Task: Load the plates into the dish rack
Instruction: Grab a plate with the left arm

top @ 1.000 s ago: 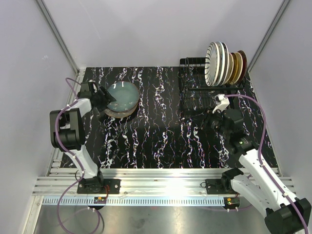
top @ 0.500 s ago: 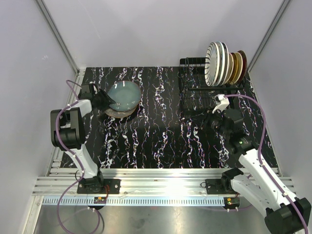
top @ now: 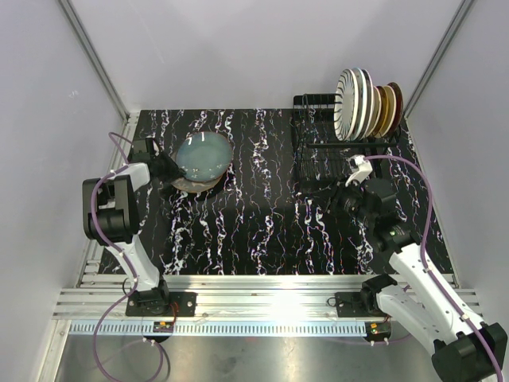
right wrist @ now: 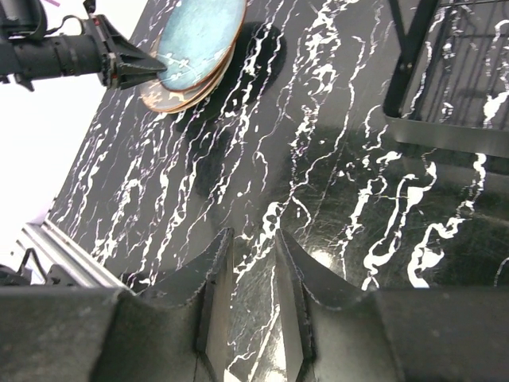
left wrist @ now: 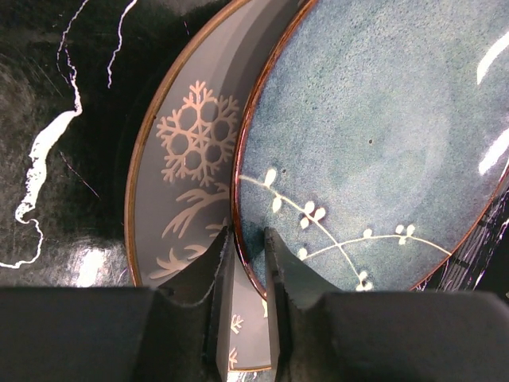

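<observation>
— Which plate is in hand, and what does it look like?

— A round blue-grey glazed ceramic plate [top: 204, 155] [left wrist: 382, 135] [right wrist: 199, 36] with a thin brown rim and a pale sprig of leaves painted near one edge. The left gripper [left wrist: 246, 239] [top: 169, 165] has its fingers drawn narrow and pinched on that rim, one finger on each face.

— Where is it?

— Well to the left of the black wire dish rack [top: 318, 151] [right wrist: 413, 79], across the table. It is tilted. Its gripped edge is raised over a round grey plate with a brown rim and a white snowflake pattern [left wrist: 183, 175], which lies flat beneath.

— And in the rack?

— A row of round standing plates [top: 366, 103] fills the rack's far end, black-striped white ones on the left and brown ones on the right.

— How much room is there?

— A broad stretch of black, white-veined marbled tabletop [top: 262, 207] lies between the tilted plate and the rack. On the side away from the rack, the table's edge and a white wall [top: 48, 159] sit close behind the left gripper.

— The other arm?

— The right gripper [right wrist: 253, 239] [top: 338, 197] hovers over the tabletop just off the rack's near left corner. Its jaws stand a narrow gap apart with nothing between them.
</observation>
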